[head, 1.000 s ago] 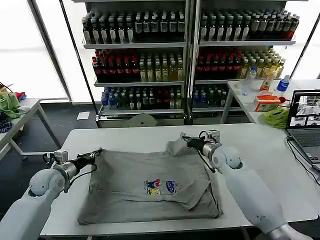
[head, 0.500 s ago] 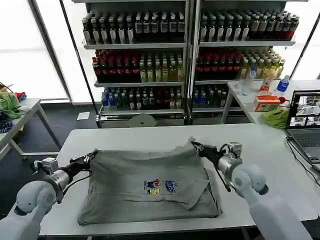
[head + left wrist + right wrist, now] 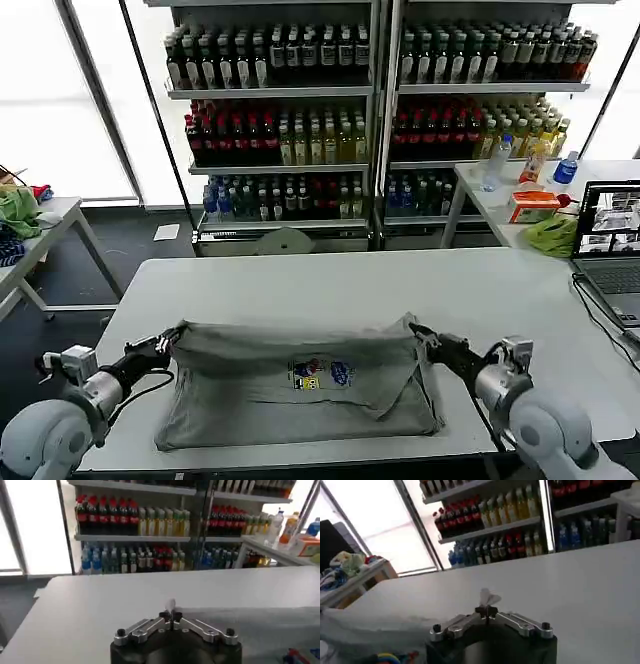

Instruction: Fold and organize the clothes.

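Observation:
A light grey short-sleeved shirt (image 3: 300,385) with a small multicoloured chest print (image 3: 322,373) lies partly folded on the white table (image 3: 330,280), near its front edge. My left gripper (image 3: 166,343) is shut on the shirt's far left corner, and a pinch of grey cloth (image 3: 171,605) sticks up between its closed fingers. At the far right corner my right gripper (image 3: 420,335) is shut on the shirt too, with a tuft of fabric (image 3: 488,598) standing above its tips. Between the two grippers the held edge runs taut, lifted slightly off the table.
A laptop (image 3: 608,245) sits at the table's right edge. Shelves of bottles (image 3: 370,110) stand behind. To the right, a side table (image 3: 480,195) carries bottles, a box and a green cloth (image 3: 552,235). Another table with cloths (image 3: 20,215) is at the left.
Both grippers have pulled the shirt's far edge toward me, folding it over the front part. The arms drew back, so the shirt now covers less depth.

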You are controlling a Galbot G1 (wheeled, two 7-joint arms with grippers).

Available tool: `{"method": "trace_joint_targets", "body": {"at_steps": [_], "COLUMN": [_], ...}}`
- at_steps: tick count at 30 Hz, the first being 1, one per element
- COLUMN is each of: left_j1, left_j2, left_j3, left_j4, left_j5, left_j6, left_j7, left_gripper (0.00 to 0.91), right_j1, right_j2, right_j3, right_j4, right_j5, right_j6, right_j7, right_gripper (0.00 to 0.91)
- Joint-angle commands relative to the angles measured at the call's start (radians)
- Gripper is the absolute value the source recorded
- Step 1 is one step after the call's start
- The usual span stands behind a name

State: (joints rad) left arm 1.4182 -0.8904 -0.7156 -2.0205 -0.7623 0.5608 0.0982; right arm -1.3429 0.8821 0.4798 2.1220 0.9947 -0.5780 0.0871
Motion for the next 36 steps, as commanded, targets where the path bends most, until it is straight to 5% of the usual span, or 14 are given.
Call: {"method": "trace_joint_targets", "body": {"at_steps": [1,5,6,7,8,9,20,24,25,28,31,36], "left_j1": [0.242,0.308,0.316,0.318,0.320,0.319,0.324,0.316,0.317,0.338,0.340,0.340], "left_j2": [-0.023,-0.046,-0.048,-0.050,-0.053,-0.053,-0.066,-0.085,-0.096,-0.151,-0.233,-0.391], "left_j3": [-0.055,-0.030,-0.029,-0.029,-0.033,-0.037,-0.115,-0.174,-0.170,-0.130,-0.098,-0.045], "left_j4": [-0.117,-0.134,-0.135,-0.136,-0.134,-0.133,-0.170,-0.185,-0.185,-0.171,-0.147,-0.117], "left_j5": [0.040,0.083,0.089,0.094,0.101,0.104,0.137,0.114,0.116,0.130,0.193,0.288], "left_j6": [0.010,0.005,0.005,0.007,0.010,0.012,0.015,-0.014,-0.034,-0.123,-0.182,-0.260], "left_j7": [0.005,0.011,0.010,0.009,0.007,0.004,0.001,-0.019,-0.035,-0.072,-0.099,-0.120], "left_gripper": [0.010,0.010,0.010,0.151,0.756,0.907,0.907,0.907,0.907,0.907,0.907,0.907], "right_j1": [-0.213,-0.237,-0.237,-0.235,-0.234,-0.234,-0.212,-0.212,-0.215,-0.215,-0.211,-0.218], "right_j2": [-0.015,0.002,0.004,0.007,0.012,0.010,0.017,0.023,0.029,0.047,0.066,0.062], "right_j3": [0.050,0.026,0.024,0.024,0.025,0.027,0.122,0.146,0.146,0.151,0.159,0.169], "right_j4": [0.076,0.079,0.079,0.080,0.079,0.080,0.111,0.118,0.110,0.089,0.075,0.064], "right_j5": [-0.044,-0.082,-0.090,-0.102,-0.121,-0.132,-0.162,-0.295,-0.359,-0.432,-0.461,-0.482], "right_j6": [0.001,0.001,0.001,0.001,0.000,0.001,0.064,0.206,0.348,0.489,0.584,0.634], "right_j7": [0.011,0.011,0.011,0.012,0.014,0.011,-0.001,-0.044,-0.066,-0.104,-0.116,-0.145], "right_gripper": [0.000,0.000,0.111,0.907,0.907,0.907,0.907,0.907,0.907,0.907,0.907,0.907]}}
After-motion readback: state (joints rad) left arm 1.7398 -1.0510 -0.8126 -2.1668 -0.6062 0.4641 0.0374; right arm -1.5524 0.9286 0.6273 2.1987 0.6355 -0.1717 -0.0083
